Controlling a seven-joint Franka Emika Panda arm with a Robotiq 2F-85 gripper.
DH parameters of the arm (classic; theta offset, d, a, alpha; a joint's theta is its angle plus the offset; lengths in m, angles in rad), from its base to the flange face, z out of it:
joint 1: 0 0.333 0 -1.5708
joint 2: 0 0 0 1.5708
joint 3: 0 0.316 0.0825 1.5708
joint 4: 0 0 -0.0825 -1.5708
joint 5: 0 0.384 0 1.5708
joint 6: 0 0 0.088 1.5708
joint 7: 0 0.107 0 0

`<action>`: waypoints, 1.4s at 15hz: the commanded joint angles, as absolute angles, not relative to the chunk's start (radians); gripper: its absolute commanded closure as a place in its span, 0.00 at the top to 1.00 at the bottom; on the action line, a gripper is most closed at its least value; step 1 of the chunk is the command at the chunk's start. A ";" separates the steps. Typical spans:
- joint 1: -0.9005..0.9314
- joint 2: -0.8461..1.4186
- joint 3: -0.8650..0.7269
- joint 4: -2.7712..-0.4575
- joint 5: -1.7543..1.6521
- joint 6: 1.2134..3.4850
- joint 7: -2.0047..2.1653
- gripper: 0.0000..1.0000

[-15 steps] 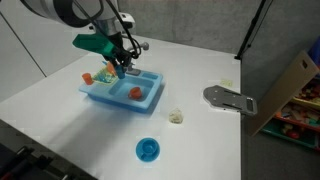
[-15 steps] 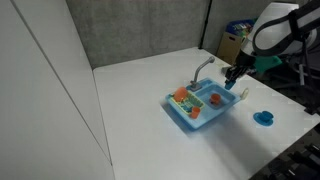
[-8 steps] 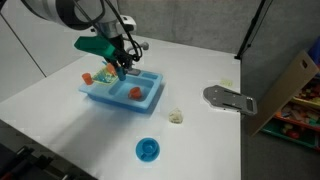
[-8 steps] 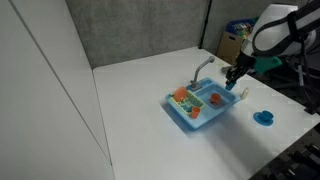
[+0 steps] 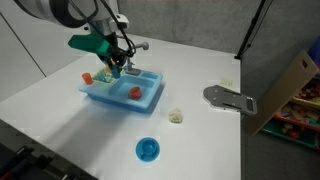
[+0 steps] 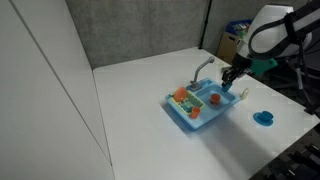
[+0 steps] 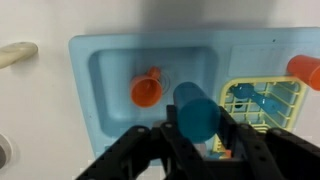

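My gripper is shut on a blue cup and holds it above a light blue toy sink. In the wrist view an orange cup lies in the sink's basin, to the left of the held cup. A yellow rack with a blue item in it sits on the right of the sink, and an orange object stands at its far right. In both exterior views the gripper hangs over the sink.
A blue round dish lies on the white table in front of the sink. A small cream object lies nearby. A grey metal plate lies at the table's edge, beside a cardboard box.
The gripper with the blue cup has shifted slightly to the left over the sink in an exterior view.
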State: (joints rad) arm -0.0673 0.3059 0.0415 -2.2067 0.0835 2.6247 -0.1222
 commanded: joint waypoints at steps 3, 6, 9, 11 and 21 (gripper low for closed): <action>-0.026 0.235 0.077 -2.260 0.087 2.620 -0.158 0.16; 0.000 0.219 0.101 -2.282 0.086 2.622 -0.167 0.16; 0.014 0.209 0.134 -2.303 0.109 2.632 -0.208 0.16; 0.019 0.205 0.154 -2.313 0.120 2.635 -0.232 0.16; 0.042 0.219 0.215 -2.341 0.155 2.713 -0.293 0.16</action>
State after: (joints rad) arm 0.0361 0.2309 0.2039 -2.3244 0.1363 2.6884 -0.2640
